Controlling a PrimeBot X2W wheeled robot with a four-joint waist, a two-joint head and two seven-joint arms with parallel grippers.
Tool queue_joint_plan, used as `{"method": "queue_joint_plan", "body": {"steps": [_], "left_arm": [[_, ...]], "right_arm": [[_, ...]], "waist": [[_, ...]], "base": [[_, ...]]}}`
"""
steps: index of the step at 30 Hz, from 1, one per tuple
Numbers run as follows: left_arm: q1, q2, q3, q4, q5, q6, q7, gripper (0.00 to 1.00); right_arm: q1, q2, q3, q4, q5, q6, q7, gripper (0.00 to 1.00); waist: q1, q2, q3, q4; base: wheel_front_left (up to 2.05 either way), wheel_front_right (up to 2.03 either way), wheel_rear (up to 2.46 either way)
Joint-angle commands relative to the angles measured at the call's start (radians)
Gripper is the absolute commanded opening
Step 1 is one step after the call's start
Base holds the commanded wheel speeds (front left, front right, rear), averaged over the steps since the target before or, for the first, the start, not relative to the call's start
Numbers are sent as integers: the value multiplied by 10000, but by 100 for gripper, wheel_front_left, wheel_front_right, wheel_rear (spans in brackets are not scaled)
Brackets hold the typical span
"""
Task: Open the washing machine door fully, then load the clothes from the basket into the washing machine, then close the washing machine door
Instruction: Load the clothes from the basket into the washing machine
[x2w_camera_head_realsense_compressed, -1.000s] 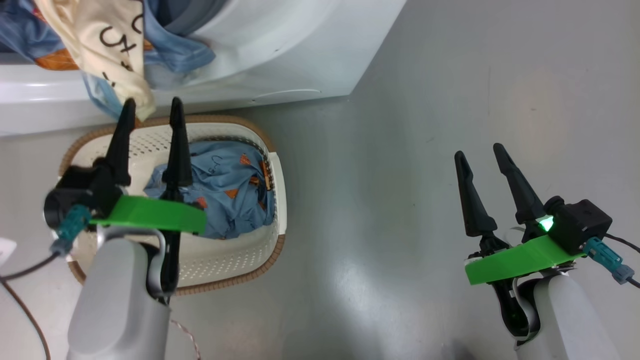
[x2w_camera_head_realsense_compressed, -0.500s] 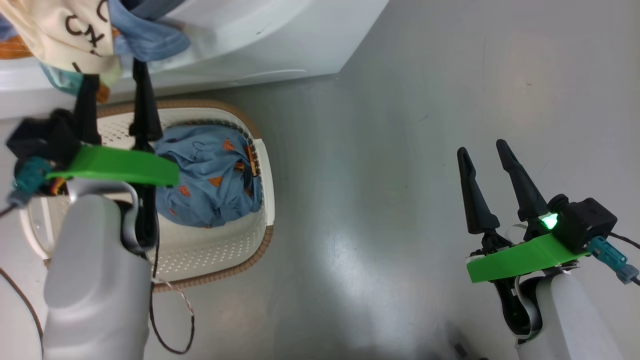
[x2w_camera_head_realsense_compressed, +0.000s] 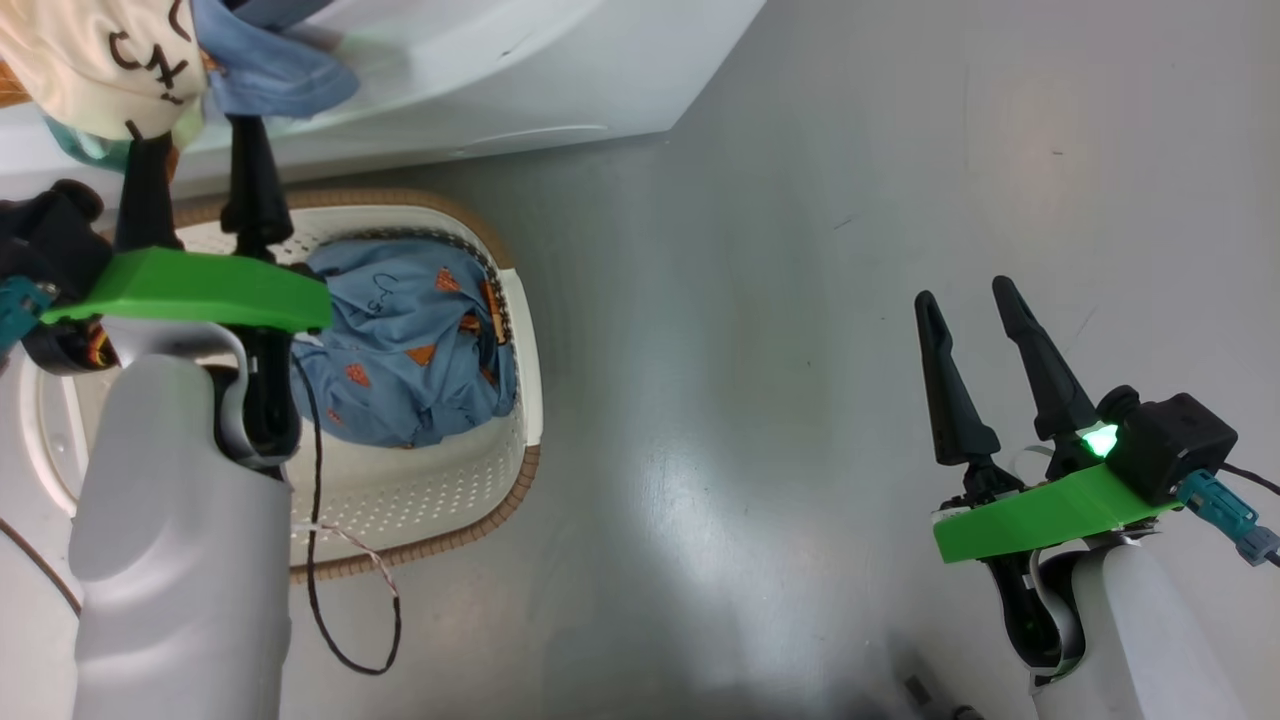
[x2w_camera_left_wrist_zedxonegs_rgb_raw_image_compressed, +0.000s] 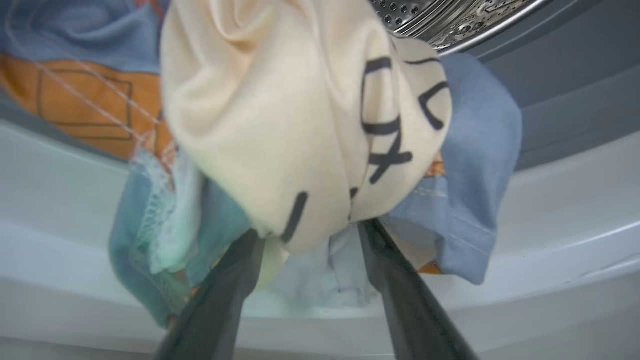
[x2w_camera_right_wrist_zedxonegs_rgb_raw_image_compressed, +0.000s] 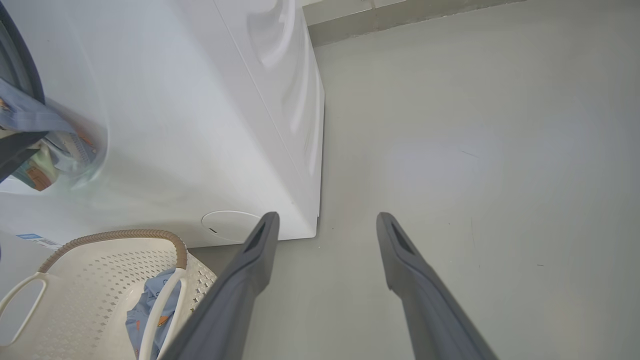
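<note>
left fingers spread, now up against clothes hanging from washer | right fingers spread, idle | basket still part-full

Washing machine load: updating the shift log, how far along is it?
Done: drum exposed, cream and blue garments draped over its lip. In hand: open left gripper at that hanging pile, gripping nothing. Left: blue clothes in the basket, then closing the door. Right gripper: open.
</note>
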Motion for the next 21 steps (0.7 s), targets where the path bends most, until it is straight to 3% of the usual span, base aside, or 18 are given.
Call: {"method": "queue_joint_plan", "body": {"steps": [1,2,3,16,21], "left_arm": [[-454,340,320,-332,2,-105,-53,56],[-459,340,361,-377,31,-121,-53,33],[-438,340,398,-428,59,-138,-53,2],[1031,340,563,-1554,839,47,-53,0],[803,455,681,-1706,1527,45,-53,0]], "right_arm": [[41,42,224,-185,53,16,-74,100],[31,42,226,-170,61,16,-74,100],[24,42,221,-151,67,16,-74,100],[95,42,180,71,89,16,-74,100],[121,42,230,161,132,16,-74,100]], "waist": [[0,-1,-14,-4],[0,-1,-31,-2],[0,-1,-60,5],[0,-1,-859,367],[0,-1,-1060,370]], "base": [[0,0,0],[0,0,0],[0,0,0],[0,0,0],[0,0,0]]}}
